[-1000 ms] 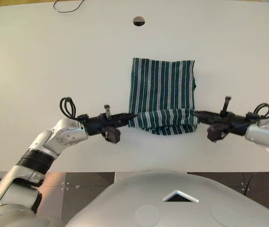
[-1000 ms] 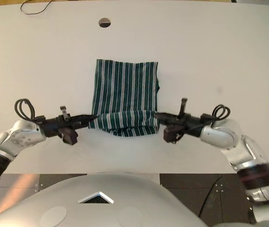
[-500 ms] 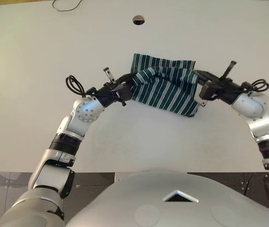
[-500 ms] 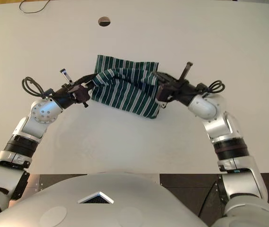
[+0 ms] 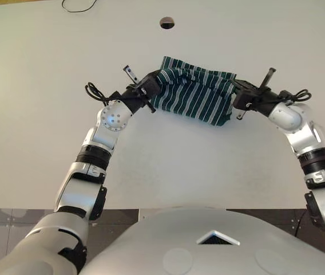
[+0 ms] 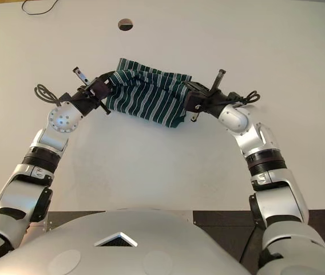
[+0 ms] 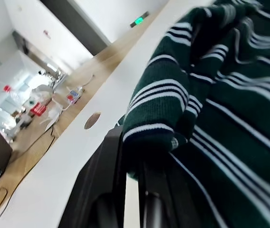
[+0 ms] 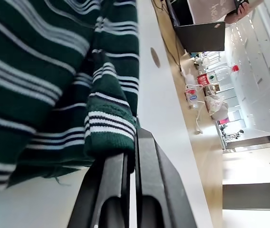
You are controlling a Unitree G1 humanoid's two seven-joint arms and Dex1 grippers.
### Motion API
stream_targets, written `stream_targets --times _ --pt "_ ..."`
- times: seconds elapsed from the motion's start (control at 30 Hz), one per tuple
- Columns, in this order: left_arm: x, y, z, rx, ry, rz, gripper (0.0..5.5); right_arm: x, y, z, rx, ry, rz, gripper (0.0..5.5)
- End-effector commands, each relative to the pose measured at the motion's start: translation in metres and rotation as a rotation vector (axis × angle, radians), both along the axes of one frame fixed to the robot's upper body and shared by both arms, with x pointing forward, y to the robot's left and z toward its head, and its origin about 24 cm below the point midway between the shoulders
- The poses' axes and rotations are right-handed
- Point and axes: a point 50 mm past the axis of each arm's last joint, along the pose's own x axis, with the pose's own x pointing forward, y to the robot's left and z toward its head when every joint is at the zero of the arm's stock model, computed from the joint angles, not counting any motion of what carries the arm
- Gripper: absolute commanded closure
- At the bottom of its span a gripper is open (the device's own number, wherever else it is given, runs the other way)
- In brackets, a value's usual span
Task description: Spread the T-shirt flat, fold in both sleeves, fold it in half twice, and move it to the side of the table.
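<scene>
The dark green T-shirt with white stripes is partly folded over and lies mostly on the white table, its far edge resting on the surface. My left gripper is shut on the shirt's left corner. My right gripper is shut on the right corner. Between the two grippers the near fold sags and drapes back over the far part of the shirt.
A round cable hole lies in the table beyond the shirt. A black cable runs along the far edge. Bare table stretches to both sides and toward me.
Both grippers have carried the shirt's near edge away from me, over the far half. The arms have stretched further across the table.
</scene>
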Motion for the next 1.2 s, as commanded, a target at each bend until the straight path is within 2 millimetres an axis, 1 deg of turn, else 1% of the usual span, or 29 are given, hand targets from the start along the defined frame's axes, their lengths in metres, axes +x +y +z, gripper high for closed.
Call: stream_targets --times 0.03,0.07,0.13,0.2,0.37,0.47,0.5,0.63,0.67,0.77,0.83,0.93,1.0,1.07,1.13,1.2 --pt "0.010 0.003 0.002 0.023 0.023 0.032 5.33 0.011 0.006 0.002 -0.009 -0.027 -0.008 5.40" --pt "0.010 0.002 -0.001 0.035 0.035 0.029 4.98 0.014 0.007 0.002 0.002 -0.031 -0.019 5.17" --pt "0.008 -0.002 -0.009 0.066 0.066 -0.001 4.67 0.019 0.008 0.002 0.024 -0.037 -0.055 4.83" --pt "0.008 -0.007 -0.012 0.073 0.073 -0.012 4.40 0.024 0.006 0.003 0.059 -0.047 -0.099 4.52" --pt "0.023 -0.020 -0.004 0.032 0.051 0.015 3.60 0.033 0.005 0.011 0.125 -0.084 -0.172 3.63" --pt "0.036 -0.025 0.003 0.001 0.038 0.058 3.09 0.036 -0.002 0.017 0.161 -0.113 -0.228 3.06" --pt "0.040 -0.026 0.005 -0.017 0.042 0.079 3.07 0.035 -0.002 0.020 0.186 -0.121 -0.230 3.05" --pt "0.051 -0.023 0.010 -0.058 0.047 0.159 2.41 0.031 -0.001 0.035 0.262 -0.162 -0.226 3.04" --pt "0.053 -0.021 0.009 -0.051 0.052 0.180 2.36 0.028 0.001 0.040 0.288 -0.172 -0.213 3.04" --pt "0.055 -0.011 0.003 -0.008 0.075 0.249 1.79 0.019 0.013 0.053 0.355 -0.189 -0.159 3.04" --pt "0.057 0.000 0.000 0.003 0.098 0.330 1.44 0.010 0.025 0.059 0.395 -0.178 -0.112 3.04" --pt "0.059 0.013 -0.001 -0.001 0.114 0.436 0.97 -0.001 0.036 0.060 0.426 -0.140 -0.071 3.04" --pt "0.059 0.020 -0.004 -0.005 0.129 0.494 0.73 -0.004 0.041 0.059 0.435 -0.123 -0.062 3.04" --pt "0.058 0.028 -0.005 -0.028 0.142 0.548 0.35 -0.006 0.046 0.057 0.438 -0.105 -0.054 3.04" --pt "0.058 0.030 -0.005 -0.064 0.149 0.564 0.04 -0.006 0.050 0.051 0.452 -0.051 -0.055 3.04" --pt "0.056 0.030 -0.006 -0.093 0.154 0.549 0.02 -0.005 0.052 0.043 0.493 0.025 -0.077 3.04"
